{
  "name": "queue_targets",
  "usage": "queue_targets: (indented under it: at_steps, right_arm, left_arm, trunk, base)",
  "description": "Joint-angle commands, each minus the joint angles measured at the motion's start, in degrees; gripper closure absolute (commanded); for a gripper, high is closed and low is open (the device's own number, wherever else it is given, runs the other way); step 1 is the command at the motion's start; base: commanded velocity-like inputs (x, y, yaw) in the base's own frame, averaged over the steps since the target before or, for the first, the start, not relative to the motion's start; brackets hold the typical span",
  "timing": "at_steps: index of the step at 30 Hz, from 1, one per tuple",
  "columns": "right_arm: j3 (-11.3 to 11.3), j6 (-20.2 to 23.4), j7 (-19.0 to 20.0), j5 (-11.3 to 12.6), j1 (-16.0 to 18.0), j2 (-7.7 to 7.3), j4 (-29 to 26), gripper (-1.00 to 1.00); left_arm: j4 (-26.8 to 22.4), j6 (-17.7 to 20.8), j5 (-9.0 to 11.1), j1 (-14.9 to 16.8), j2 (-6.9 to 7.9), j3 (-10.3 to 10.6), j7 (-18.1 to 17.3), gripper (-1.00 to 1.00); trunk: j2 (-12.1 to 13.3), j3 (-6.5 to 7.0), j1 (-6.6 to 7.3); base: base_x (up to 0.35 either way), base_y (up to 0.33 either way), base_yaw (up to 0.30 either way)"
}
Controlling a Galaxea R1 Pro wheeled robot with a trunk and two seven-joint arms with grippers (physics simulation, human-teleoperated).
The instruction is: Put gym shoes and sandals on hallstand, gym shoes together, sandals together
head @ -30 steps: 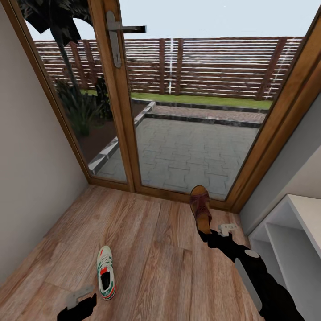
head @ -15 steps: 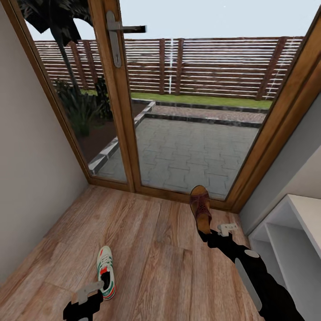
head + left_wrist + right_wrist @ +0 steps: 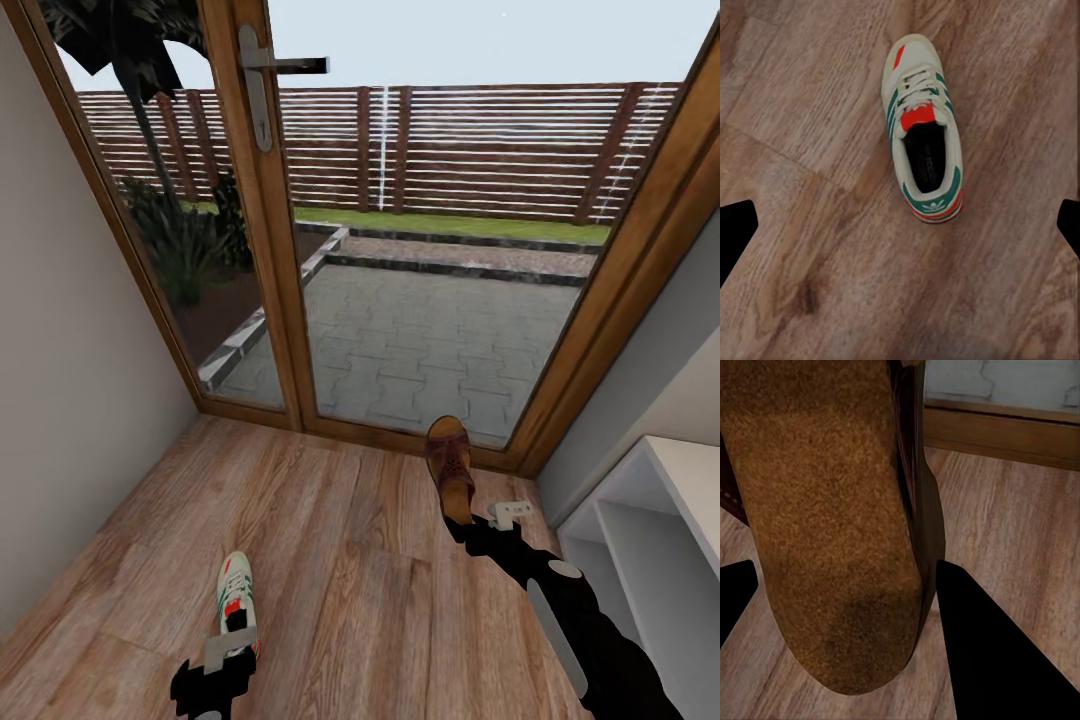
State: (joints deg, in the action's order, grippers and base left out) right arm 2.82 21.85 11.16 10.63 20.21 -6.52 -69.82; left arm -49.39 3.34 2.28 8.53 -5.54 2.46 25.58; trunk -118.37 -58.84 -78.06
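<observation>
At lower left, the open left gripper (image 3: 222,655) has slid over the gym shoe (image 3: 238,608), ready to grasp; right gripper (image 3: 478,520) clamps the sandal (image 3: 451,468)

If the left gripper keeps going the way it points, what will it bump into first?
Probably the gym shoe lying on the corridor floor; the open left gripper looks down at its heel end, though the gap is unclear.

Matt wood-grain floor (image 3: 350,560); rough suede-like sandal (image 3: 825,525) footbed.
</observation>
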Motion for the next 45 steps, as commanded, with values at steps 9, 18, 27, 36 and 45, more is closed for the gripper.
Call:
queue_targets:
  at_steps: [9,18,27,36,45]
  right_arm:
    - [-0.08,0.03,0.0,0.26,0.0,-0.07,-0.12,1.0]
    - [-0.09,0.03,0.0,0.25,0.0,-0.1,-0.14,1.0]
    - [-0.09,0.03,0.0,0.24,0.0,-0.07,-0.14,1.0]
    - [-0.09,0.03,0.0,0.26,0.0,-0.07,-0.14,1.0]
    - [-0.09,0.03,0.0,0.27,0.0,-0.07,-0.14,1.0]
  left_arm:
    - [0.0,0.0,0.0,0.0,-0.01,0.26,0.0,-1.0]
    - [0.0,-0.05,-0.06,0.07,0.0,0.28,-0.04,-1.0]
    - [0.42,-6.9,-0.12,0.77,0.0,0.34,-0.09,-1.0]
    - [0.46,-8.23,-0.09,1.15,0.0,0.35,-0.09,-1.0]
    - [0.45,-10.62,-0.08,2.28,0.0,0.35,-0.09,-1.0]
  trunk:
    - [0.0,0.0,0.0]
    - [-2.01,-1.34,-1.1]
    - [-5.62,-3.75,-3.07]
    - [-9.22,-6.16,-5.05]
    - [-12.83,-8.57,-7.03]
  base:
    - [0.0,0.0,0.0]
    - [0.0,0.0,0.0]
    - [0.0,0.0,0.0]
    - [0.0,0.0,0.0]
    - [0.0,0.0,0.0]
